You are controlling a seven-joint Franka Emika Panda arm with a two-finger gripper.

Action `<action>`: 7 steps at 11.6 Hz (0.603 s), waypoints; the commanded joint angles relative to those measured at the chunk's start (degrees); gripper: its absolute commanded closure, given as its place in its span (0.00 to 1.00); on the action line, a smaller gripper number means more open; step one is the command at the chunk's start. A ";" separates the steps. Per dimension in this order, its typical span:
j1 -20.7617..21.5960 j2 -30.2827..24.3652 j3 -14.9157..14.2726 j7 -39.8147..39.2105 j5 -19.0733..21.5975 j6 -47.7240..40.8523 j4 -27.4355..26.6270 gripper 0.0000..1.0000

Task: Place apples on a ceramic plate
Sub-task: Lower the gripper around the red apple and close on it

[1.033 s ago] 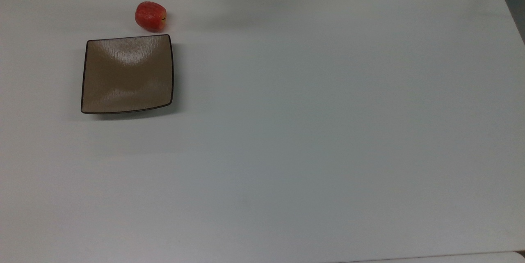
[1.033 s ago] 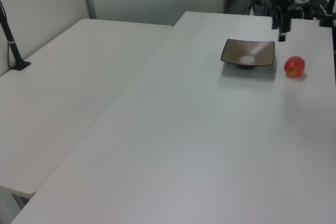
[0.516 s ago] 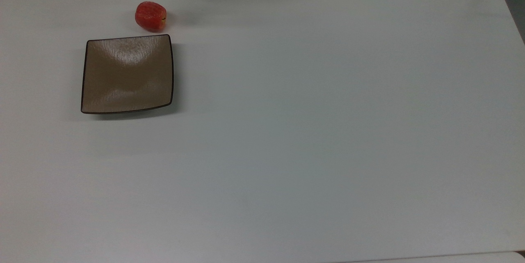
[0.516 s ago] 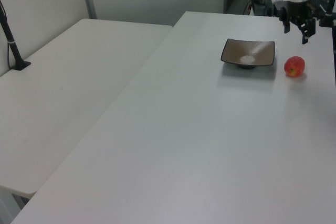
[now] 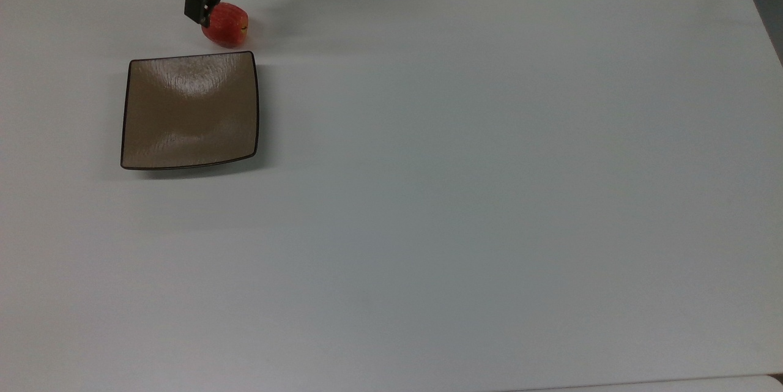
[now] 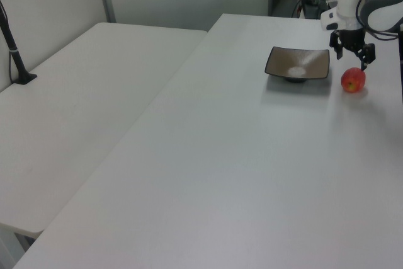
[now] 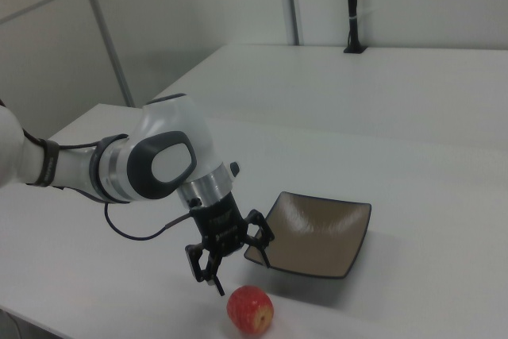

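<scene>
The apple [image 7: 251, 310] lies just below the spread end effector [image 7: 231, 260].

White tables [image 6: 189, 155], pale, prob. partition walls [image 7: 198, 13]

A robotics lab or test room, to judge by the plain white bench [image 6: 239, 174] and second bench [image 6: 82, 111] pushed together, bare pale partition walls [image 7: 198, 29], black clamped camera poles [image 6: 14, 48] at the edges, and a white Franka arm [image 7: 151, 166] trailing cables.
</scene>
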 commanded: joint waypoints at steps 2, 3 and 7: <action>-0.55 2.68 -0.21 -1.40 -2.30 0.58 -0.08 0.00; -0.55 3.03 -0.13 -1.40 -2.30 0.23 -0.17 0.00; -0.73 4.00 -0.13 -1.31 -2.39 -0.91 -0.61 0.00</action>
